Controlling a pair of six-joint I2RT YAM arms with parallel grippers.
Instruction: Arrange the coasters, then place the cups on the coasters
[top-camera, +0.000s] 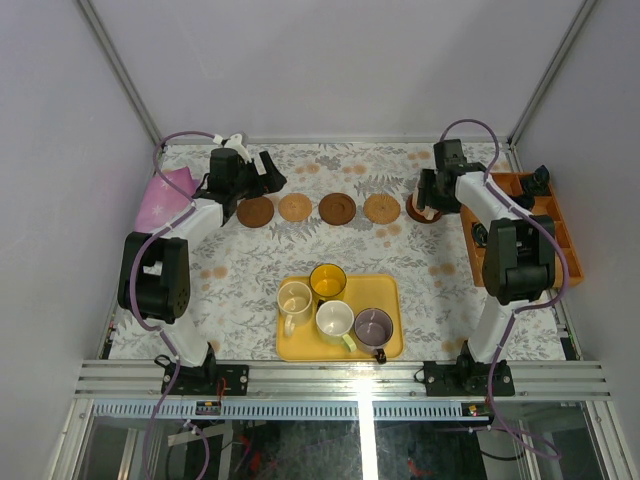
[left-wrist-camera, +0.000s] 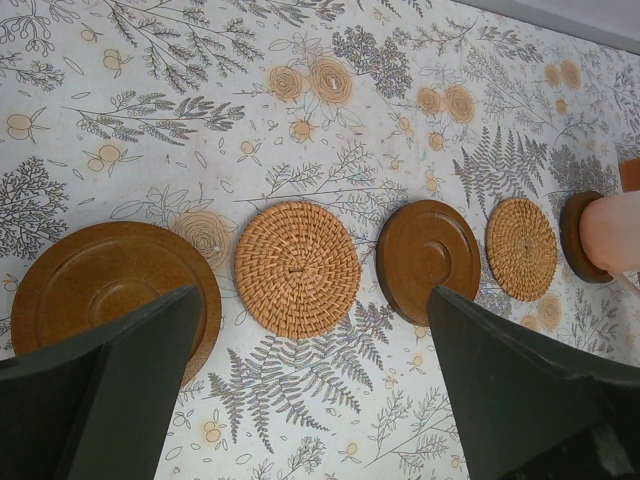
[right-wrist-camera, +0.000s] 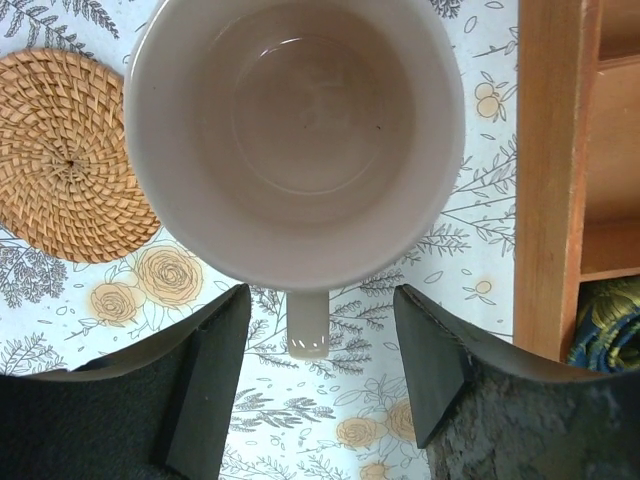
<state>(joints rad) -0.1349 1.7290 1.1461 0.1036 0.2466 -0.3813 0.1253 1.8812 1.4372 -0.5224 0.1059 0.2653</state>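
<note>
— Our right pincer stands open astride the handle of the pink cup; left pincer wide, empty.
— Cup's on the end coaster. If we lift crooked, a finger snags the handle, dragging it off.

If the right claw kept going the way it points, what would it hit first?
Most likely the cup, handle first: it sits right between the open jaws of the right gripper. How far ahead is hard to judge.
</note>
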